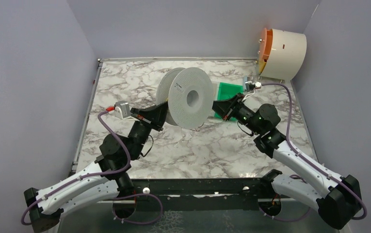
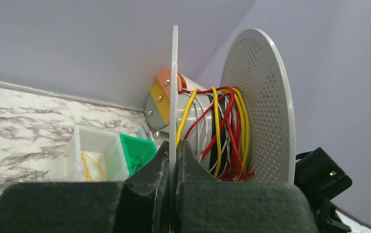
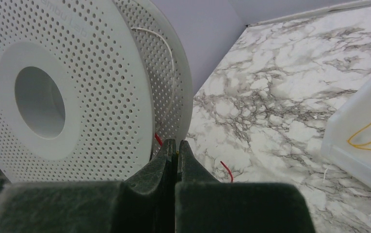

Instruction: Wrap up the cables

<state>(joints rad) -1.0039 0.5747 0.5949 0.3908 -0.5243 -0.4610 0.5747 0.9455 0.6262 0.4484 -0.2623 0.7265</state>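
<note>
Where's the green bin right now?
In the top external view, the green plastic bin sits on the marble table right of centre, just behind the white perforated spool, near the right gripper.

Spool [image 1: 187,98]: held in the air, over mid-bench, toward far edge. Cables [image 2: 222,133]: wound on spool core, between its two flanges. Left gripper [image 1: 163,112]: at spool's left, pinching left flange rim. Right gripper [image 1: 218,108]: at spool's right, beside right flange. Bins [image 1: 230,92]: right of spool, behind right gripper. Drum [image 1: 282,53]: far right corner, on its side.
</note>
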